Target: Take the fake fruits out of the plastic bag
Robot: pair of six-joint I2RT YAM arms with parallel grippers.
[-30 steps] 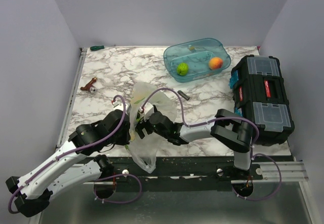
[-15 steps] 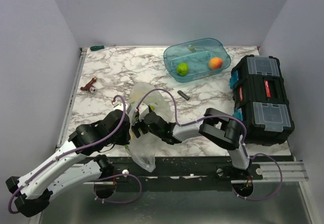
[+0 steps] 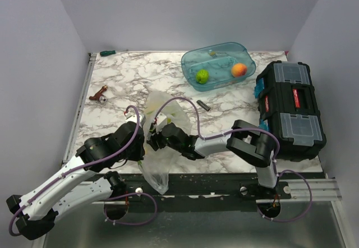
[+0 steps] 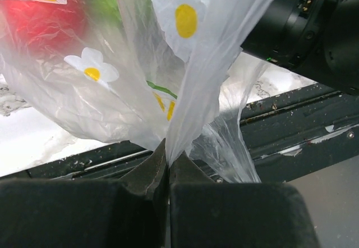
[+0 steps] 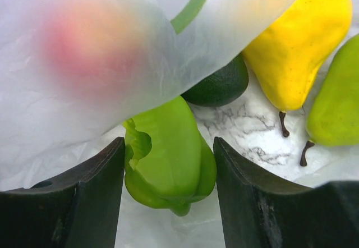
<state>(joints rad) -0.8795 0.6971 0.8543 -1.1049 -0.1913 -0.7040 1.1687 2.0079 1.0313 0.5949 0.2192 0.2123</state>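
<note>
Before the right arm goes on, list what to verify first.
1. Left end effector pinching the plastic bag: ok, shut on the film.
2. Green pepper between the right end effector fingers: ok.
3. Pepper gripped: ok, the jaws are closed on it.
4. Avocado and yellow pear outside the grip: ok, both lie beyond the fingertips.
5. Bag film out of the grip: cannot tell; a fold drapes over the pepper's far end.
6. Room in the teal tub: ok, much of its floor is bare.
</note>
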